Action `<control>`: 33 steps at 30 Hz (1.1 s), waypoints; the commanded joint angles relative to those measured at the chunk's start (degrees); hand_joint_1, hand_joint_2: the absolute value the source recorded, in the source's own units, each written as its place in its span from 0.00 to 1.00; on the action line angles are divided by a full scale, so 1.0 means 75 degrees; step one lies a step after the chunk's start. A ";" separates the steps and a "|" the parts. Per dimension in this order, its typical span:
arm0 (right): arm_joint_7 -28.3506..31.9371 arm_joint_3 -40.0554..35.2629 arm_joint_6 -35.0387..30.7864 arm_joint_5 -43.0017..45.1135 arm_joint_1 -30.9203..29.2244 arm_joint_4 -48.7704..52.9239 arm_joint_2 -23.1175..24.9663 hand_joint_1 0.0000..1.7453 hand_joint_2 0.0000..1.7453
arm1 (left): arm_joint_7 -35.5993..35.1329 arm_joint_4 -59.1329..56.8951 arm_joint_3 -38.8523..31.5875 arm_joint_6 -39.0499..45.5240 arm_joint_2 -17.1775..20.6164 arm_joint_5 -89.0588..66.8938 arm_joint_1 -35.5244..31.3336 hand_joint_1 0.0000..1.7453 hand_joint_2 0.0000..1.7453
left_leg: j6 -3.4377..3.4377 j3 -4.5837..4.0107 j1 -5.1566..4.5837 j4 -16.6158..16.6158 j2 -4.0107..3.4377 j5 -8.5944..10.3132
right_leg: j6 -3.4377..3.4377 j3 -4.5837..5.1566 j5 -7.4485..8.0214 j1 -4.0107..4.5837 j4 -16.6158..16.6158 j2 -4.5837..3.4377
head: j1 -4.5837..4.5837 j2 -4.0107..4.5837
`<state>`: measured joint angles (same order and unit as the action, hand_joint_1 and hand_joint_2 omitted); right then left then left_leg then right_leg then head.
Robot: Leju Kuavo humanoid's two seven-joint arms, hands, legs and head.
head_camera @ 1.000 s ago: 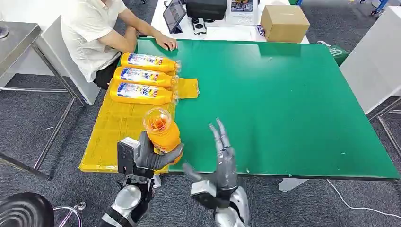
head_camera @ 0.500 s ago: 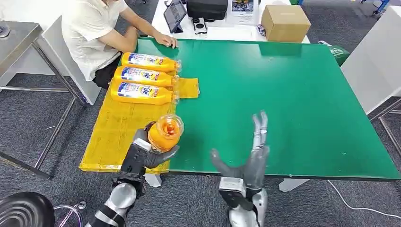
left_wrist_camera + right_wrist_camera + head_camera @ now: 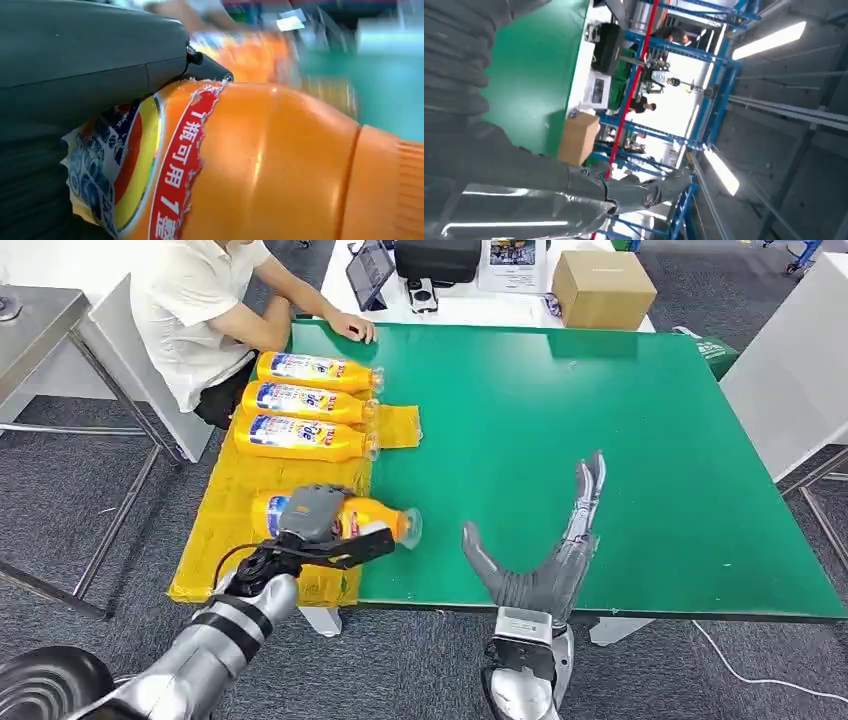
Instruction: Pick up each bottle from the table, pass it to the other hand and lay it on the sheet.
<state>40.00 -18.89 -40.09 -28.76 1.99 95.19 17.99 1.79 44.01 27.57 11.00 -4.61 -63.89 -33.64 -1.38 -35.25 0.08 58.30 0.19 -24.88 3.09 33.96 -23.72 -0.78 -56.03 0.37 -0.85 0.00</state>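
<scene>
The left hand (image 3: pixel 318 525) grips an orange bottle (image 3: pixel 370 517) around its labelled middle. The bottle is turned on its side, cap end pointing toward the green table (image 3: pixel 600 440), base end over the yellow sheet (image 3: pixel 235 510). Fingers wrap over the top of the bottle and a thumb runs along its near side. Whether the bottle rests on the sheet or is held just above it cannot be told. In the left wrist view the bottle (image 3: pixel 270 165) sits directly under the grey hand cover (image 3: pixel 85 55), with the torn red-edged label against the hand.

Three more bottles (image 3: pixel 300 402) lie side by side on the far part of the sheet, caps toward the green surface, well apart from the held bottle.

The right hand (image 3: pixel 545 560) is released and holds nothing. Its fingers are extended and spread, pointing away from the robot over the near edge of the green table, thumb out to the side. It is near the held bottle's cap but does not touch it.

A person in a white shirt (image 3: pixel 190 300) sits at the far left corner, one hand (image 3: pixel 352 328) resting on the table edge. A cardboard box (image 3: pixel 603 288) stands on the white table beyond.
</scene>
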 commanded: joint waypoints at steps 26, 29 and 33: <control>0.0000 -0.0681 0.0011 0.0861 -0.0207 -0.1707 -0.0652 0.00 1.00 | 0.0118 -0.2856 -0.0171 -0.1994 -0.0296 0.0933 -0.1674 0.00 1.00 | 0.0017 0.0059 0.0004 -0.0016 -0.0004 -0.0002 | -0.0018 -0.0046 -0.0007 0.0005 -0.0004 -0.0005 | 0.0006 0.0000; 0.0000 -0.0603 0.0011 0.0763 -0.0145 -0.1616 -0.0658 0.00 1.00 | 0.0376 -0.2449 -0.0091 -0.1660 -0.0291 0.1001 -0.1502 0.00 1.00 | 0.0017 0.0058 0.0003 -0.0014 -0.0010 -0.0005 | -0.0017 -0.0045 -0.0008 0.0005 -0.0007 -0.0011 | 0.0003 0.0000; 0.0000 -0.0674 0.0011 0.1041 -0.0057 -0.1497 -0.0814 0.00 1.00 | 0.0843 -0.1126 -0.0017 -0.0684 -0.0343 0.1183 -0.0785 0.00 1.00 | 0.0019 0.0070 0.0005 -0.0013 -0.0001 -0.0010 | -0.0022 -0.0058 -0.0017 0.0006 -0.0009 -0.0001 | 0.0003 0.0000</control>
<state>40.00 -23.63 -40.11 -22.86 1.46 85.35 15.08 4.31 25.29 26.53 -1.28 -6.43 -56.61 -45.29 -1.31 -35.13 0.07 58.30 0.19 -24.84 3.06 33.94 -23.74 -0.78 -56.20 0.37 -0.83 0.00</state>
